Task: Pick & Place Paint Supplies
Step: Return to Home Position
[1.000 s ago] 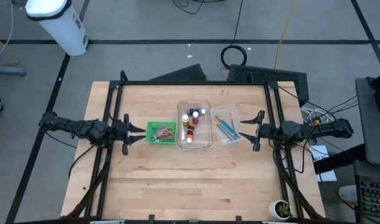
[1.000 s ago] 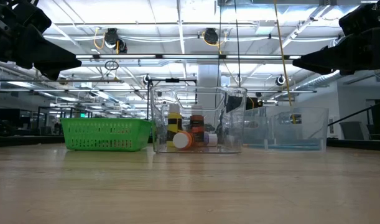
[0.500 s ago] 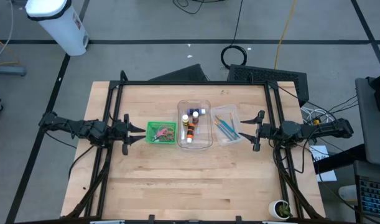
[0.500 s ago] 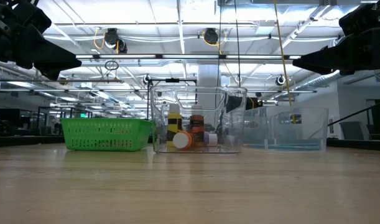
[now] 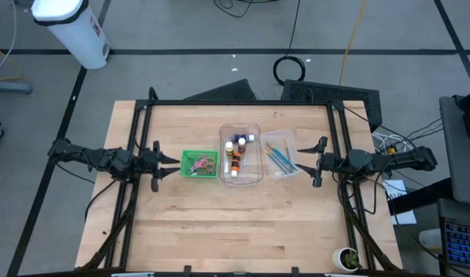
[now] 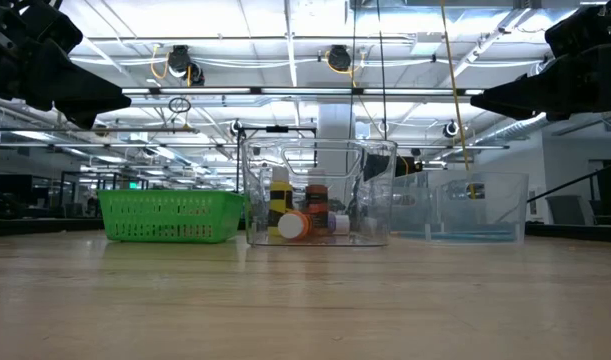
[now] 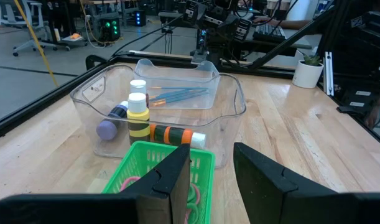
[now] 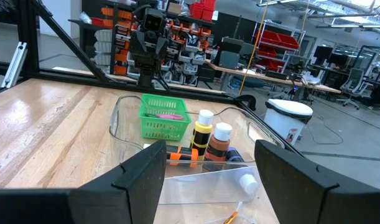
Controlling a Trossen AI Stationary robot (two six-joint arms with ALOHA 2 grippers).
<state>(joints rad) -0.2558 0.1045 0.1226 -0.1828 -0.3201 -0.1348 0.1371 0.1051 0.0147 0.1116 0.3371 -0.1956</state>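
Three containers stand in a row at mid-table. A green basket [image 5: 185,155] holds scissors [image 5: 201,164] with pink handles. A clear bin [image 5: 241,126] holds small paint bottles [image 5: 233,158], some upright, some lying. A smaller clear tray [image 5: 285,135] holds blue and orange brushes [image 5: 279,156]. My left gripper [image 5: 175,161] hovers open just left of the basket, above table height. In its wrist view my left gripper [image 7: 211,165] points over the basket. My right gripper [image 5: 300,163] hovers open just right of the tray, and in its wrist view my right gripper [image 8: 208,162] faces the bottles [image 8: 211,142].
A black metal frame [image 5: 219,102] runs along the table's far edge and both sides. A small potted plant [image 5: 346,259] stands at the near right corner. Bare wood [image 5: 235,223] fills the near half of the table.
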